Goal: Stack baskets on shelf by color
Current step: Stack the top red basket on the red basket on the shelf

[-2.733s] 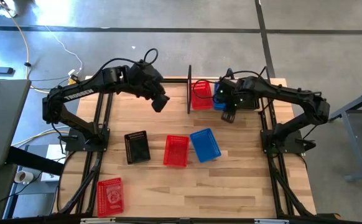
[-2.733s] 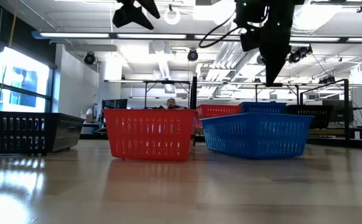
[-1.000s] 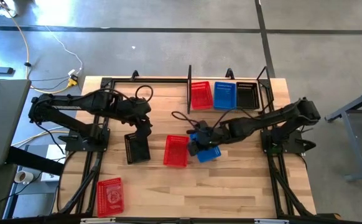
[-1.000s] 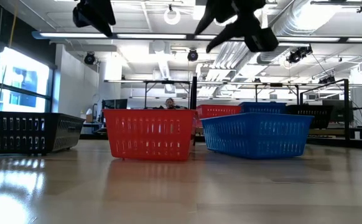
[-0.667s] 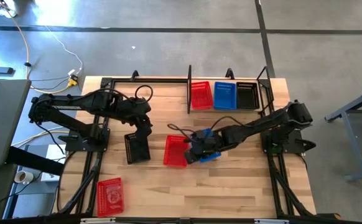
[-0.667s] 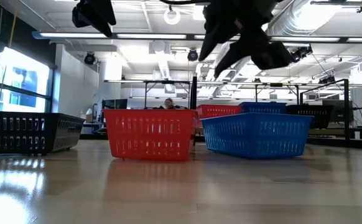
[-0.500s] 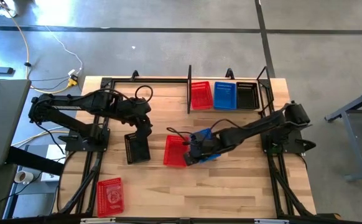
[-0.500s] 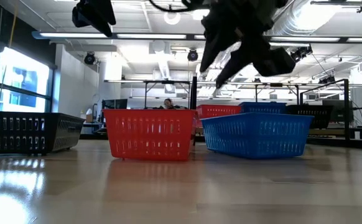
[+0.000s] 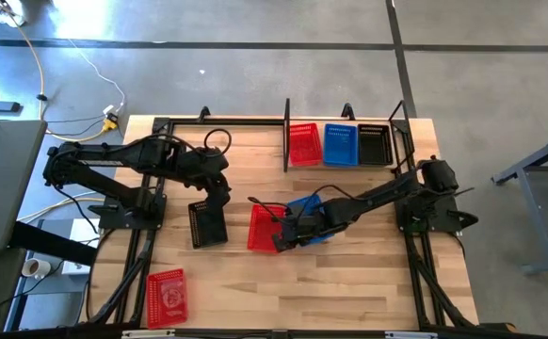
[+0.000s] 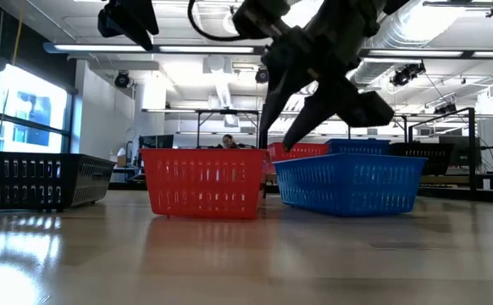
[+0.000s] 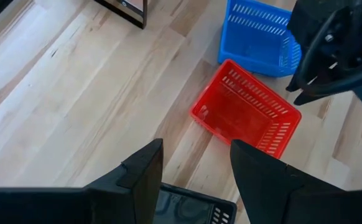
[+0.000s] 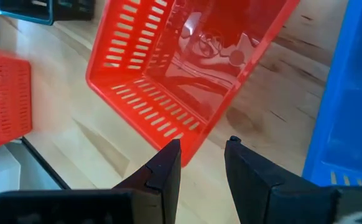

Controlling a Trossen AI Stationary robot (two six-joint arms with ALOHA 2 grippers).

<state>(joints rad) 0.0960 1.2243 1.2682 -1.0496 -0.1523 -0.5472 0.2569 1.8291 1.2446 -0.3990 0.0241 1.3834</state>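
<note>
High view straight down; low view table-level; wrist views close (all share red basket (image 9: 265, 229)).

Three baskets (image 9: 339, 144) sit side by side on the shelf (image 9: 345, 122) at the table's (image 9: 236, 292) far edge; three more line mid-table, one lies alone near the front-left corner.

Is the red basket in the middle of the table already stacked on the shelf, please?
No, the red basket sits on the wooden table between the black basket and the blue basket, apart from the shelf.
</note>
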